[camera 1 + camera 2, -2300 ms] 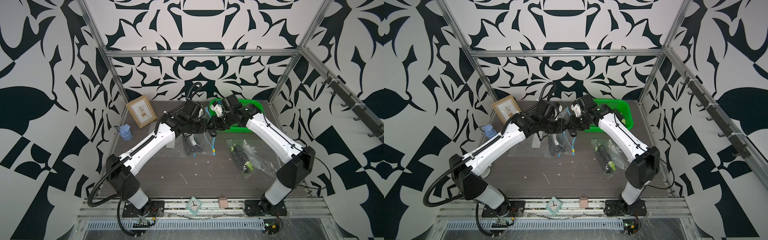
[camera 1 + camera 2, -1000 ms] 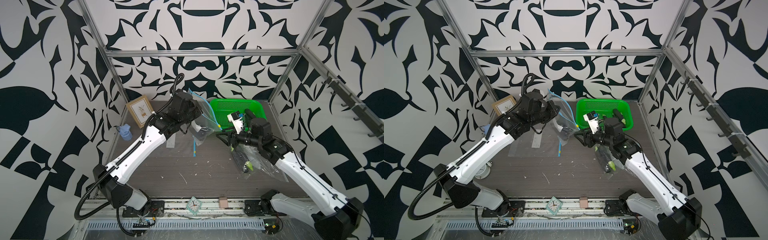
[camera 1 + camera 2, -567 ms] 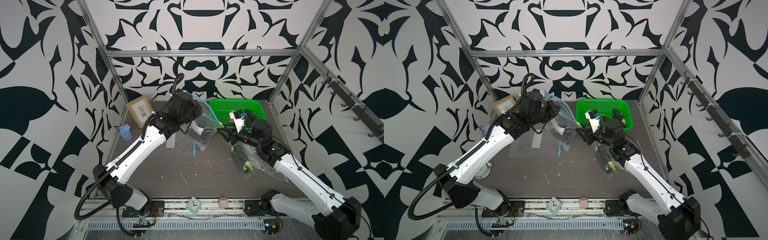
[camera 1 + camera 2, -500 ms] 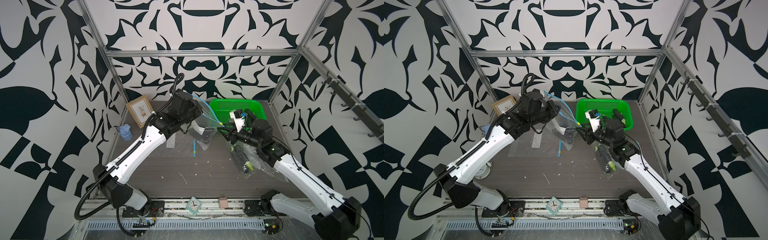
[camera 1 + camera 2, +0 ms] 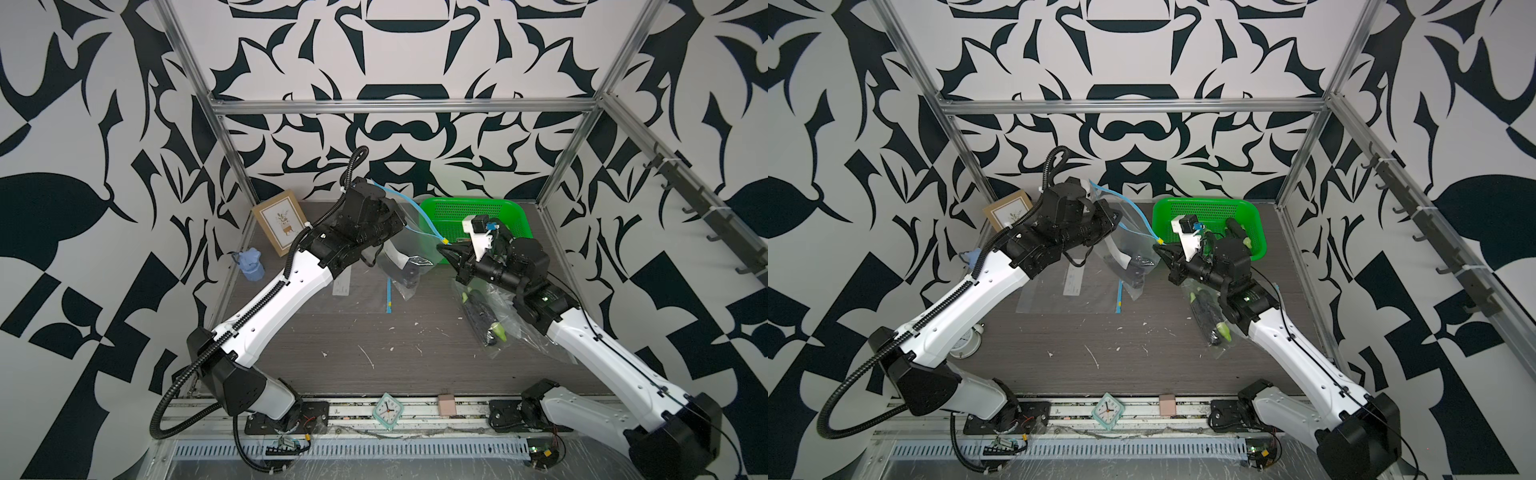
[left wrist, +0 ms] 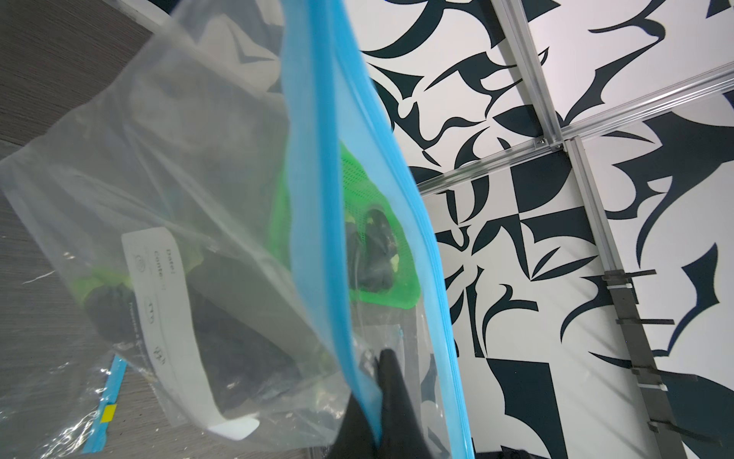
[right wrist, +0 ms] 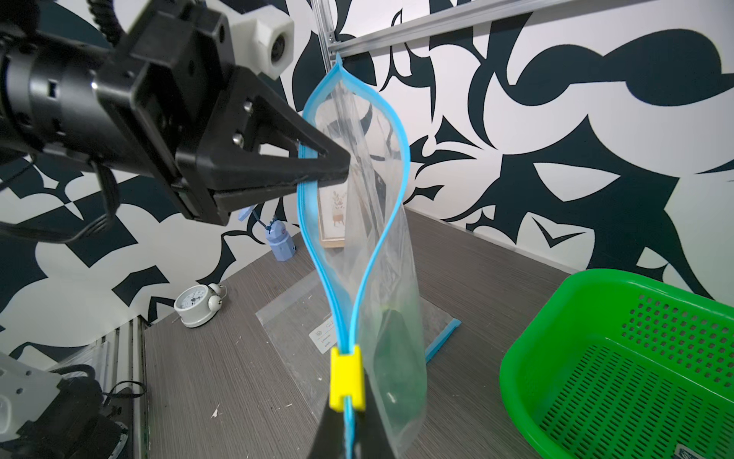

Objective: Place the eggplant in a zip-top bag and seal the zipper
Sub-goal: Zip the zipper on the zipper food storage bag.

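- Right gripper [image 7: 344, 421] is pinched shut on the blue zipper strip of the clear zip-top bag [image 7: 381, 246], just behind the small yellow plastic slider [image 7: 347, 377]. The slider sits at that end of the track.
- Left gripper [image 7: 337, 175] is clamped narrow on a blue lip partway along the mouth, one lip only as far as I can tell. The bag hangs between the two arms, near the green perforated plastic basket [image 5: 465, 208].
- Dark eggplant [image 5: 406, 274] looks to be already inside, slumped in the low corner of the film. From the right wrist I only get a dim dark-green shape through the plastic. I can't tell if the bag bottom touches the grey wood-grain tabletop [image 5: 374, 353].
- My read: loading is done and sealing is the step in hand. The mouth gapes in a leaf shape, lips bowed apart between the two grips.
- Next move, my call: pull the track straight between the grippers, then run the slider along it toward the left grip. The right jaws look to be on the strip rather than the slider, so I may need a re-grip.
- Materials: the film is thin, glossy and floppy, and it creases easily. The zipper strip is stiffer and holds a curve. The slider is a small hard block, so a small target.
- Risk: with the lips bowed, the slider may jam, or the smooth strip may slip out of the pinch.
- Not in play: a crumpled clear bag of dark eggplants with green caps [image 5: 511, 332] under the right arm, and a flat clear bag [image 5: 1050, 299] on the table.
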You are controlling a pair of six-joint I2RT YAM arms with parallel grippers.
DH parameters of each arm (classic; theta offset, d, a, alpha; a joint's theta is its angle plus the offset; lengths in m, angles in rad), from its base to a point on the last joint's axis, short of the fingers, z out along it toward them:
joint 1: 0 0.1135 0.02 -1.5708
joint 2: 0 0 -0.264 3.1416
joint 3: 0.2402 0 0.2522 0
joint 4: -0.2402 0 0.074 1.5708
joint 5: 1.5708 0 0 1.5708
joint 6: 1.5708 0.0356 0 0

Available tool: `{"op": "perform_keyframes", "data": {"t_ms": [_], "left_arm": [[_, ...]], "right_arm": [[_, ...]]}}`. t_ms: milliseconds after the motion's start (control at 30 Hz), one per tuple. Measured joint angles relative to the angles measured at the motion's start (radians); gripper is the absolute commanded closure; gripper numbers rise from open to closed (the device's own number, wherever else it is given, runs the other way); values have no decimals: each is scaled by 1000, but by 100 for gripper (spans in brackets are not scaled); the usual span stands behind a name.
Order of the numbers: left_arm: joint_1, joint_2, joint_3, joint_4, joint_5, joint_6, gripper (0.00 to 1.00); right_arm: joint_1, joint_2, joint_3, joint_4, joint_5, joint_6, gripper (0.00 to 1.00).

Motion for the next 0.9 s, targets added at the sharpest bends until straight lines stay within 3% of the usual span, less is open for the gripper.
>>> {"op": "perform_keyframes", "data": {"t_ms": [67, 167, 267, 433, 600, 733, 900], "left_arm": [[0, 0, 0, 5, 1, 0, 97], [2, 0, 0, 14, 10, 9, 74], [13, 0, 0, 25, 25, 22, 59], [58, 0, 21, 29, 87, 115, 43], [131, -2, 84, 32, 223, 360, 40], [229, 6, 182, 8, 478, 613, 41], [308, 75, 404, -115, 776, 900, 42]], "right_arm": [[0, 0, 0, 0, -2, 1, 100], [0, 0, 0, -2, -6, 1, 100], [0, 0, 9, -29, -9, 2, 100], [0, 39, 100, -146, -19, -5, 100], [0, 103, 249, -298, -55, -40, 100], [-15, 170, 396, -451, -116, -92, 100], [-54, 237, 567, -640, -225, -164, 100]]}}
